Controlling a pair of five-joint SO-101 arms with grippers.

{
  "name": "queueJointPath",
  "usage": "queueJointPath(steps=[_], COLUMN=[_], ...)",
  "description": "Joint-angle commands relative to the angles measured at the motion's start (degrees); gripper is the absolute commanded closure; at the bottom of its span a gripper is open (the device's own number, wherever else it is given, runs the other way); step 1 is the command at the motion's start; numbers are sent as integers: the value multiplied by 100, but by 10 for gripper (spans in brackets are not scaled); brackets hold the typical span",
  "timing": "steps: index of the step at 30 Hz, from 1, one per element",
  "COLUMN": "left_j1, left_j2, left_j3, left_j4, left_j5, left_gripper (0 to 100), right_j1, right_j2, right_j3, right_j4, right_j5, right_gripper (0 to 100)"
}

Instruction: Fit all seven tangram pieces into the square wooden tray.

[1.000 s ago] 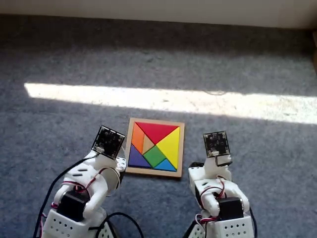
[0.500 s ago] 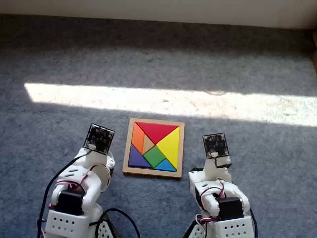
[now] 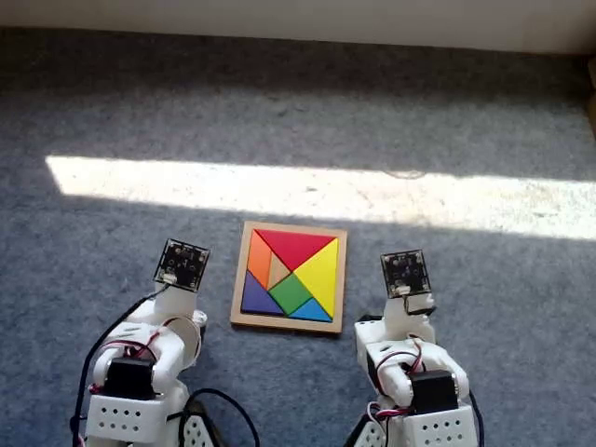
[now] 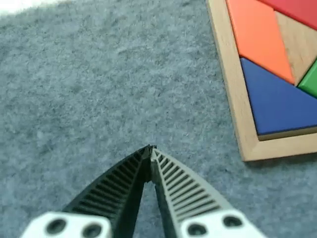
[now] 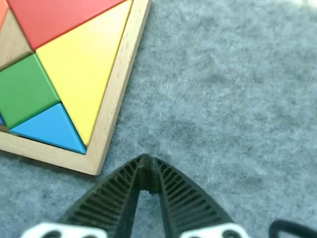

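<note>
The square wooden tray [image 3: 284, 324] lies on the grey carpet between my two arms, its surface covered by coloured pieces. Red [image 3: 296, 246], yellow [image 3: 319, 275], orange [image 3: 258, 263], tan [image 3: 277, 272], green [image 3: 291, 292], dark blue [image 3: 258, 297] and light blue [image 3: 314, 311] pieces lie flat inside it. My left gripper [image 4: 150, 148] is shut on nothing, over bare carpet beside the tray's corner [image 4: 247, 144] that holds the dark blue piece [image 4: 280, 101]. My right gripper [image 5: 147, 158] is also shut with nothing in it, just off the tray's rim [image 5: 116, 114] by the yellow piece [image 5: 84, 74] and the light blue piece [image 5: 49, 126].
Grey carpet [image 3: 112, 251] surrounds the tray. A bright strip of sunlight [image 3: 326, 191] crosses it beyond the tray. A pale wall base [image 3: 298, 19] runs along the far edge. Black cables [image 3: 223, 410] trail by the left arm's base.
The left arm has drawn back and to the left, away from the tray's left edge. The right arm and the pieces have not moved.
</note>
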Motion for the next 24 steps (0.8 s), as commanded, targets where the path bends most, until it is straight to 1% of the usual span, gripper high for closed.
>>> queueJointPath(steps=[1, 3, 9, 24], left_j1=[-673, -778, -760, -787], left_j2=[-277, -277, -277, -277], left_j3=[110, 110, 110, 110], left_j4=[325, 325, 492, 484], left_j5=[-26, -26, -18, -9], left_gripper=[993, 993, 994, 994], right_j1=[57, 57, 57, 57], right_j2=[-75, -75, -75, -75], right_j3=[664, 664, 664, 664], right_j4=[40, 40, 40, 40], right_j5=[44, 44, 44, 44], right_gripper=[994, 994, 994, 994])
